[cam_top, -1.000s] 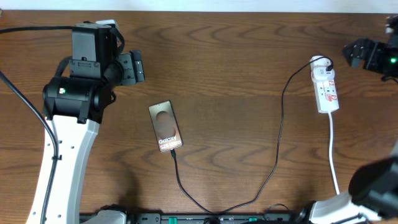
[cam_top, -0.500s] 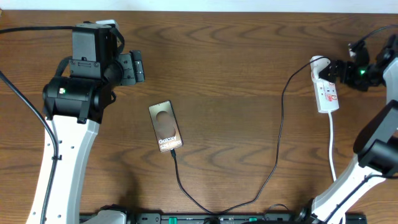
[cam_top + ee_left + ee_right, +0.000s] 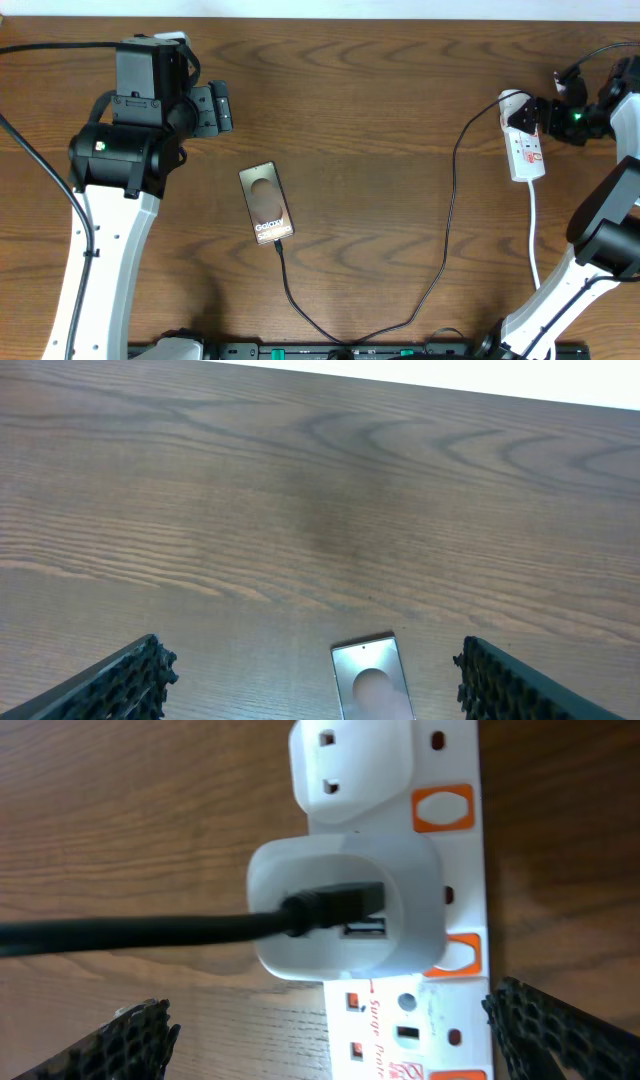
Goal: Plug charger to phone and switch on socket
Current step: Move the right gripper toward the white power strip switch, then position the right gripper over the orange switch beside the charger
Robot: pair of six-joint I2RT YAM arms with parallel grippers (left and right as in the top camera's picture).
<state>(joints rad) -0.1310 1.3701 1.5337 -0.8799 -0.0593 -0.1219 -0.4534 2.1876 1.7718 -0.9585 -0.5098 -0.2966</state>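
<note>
On my overhead view the phone (image 3: 266, 202) carries white lettering near its lower end. I read "Galaxy" on the first line and "S25 Ultra" under it, tilted along with the slab. On my right wrist view the socket (image 3: 462, 900) has small red print running lengthwise down its white face. It begins "Surge Pro", and the picture's bottom edge cuts off the rest. A red mark just beside that print is too small for me to read.

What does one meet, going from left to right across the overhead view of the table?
left gripper → phone → charger → socket
</note>
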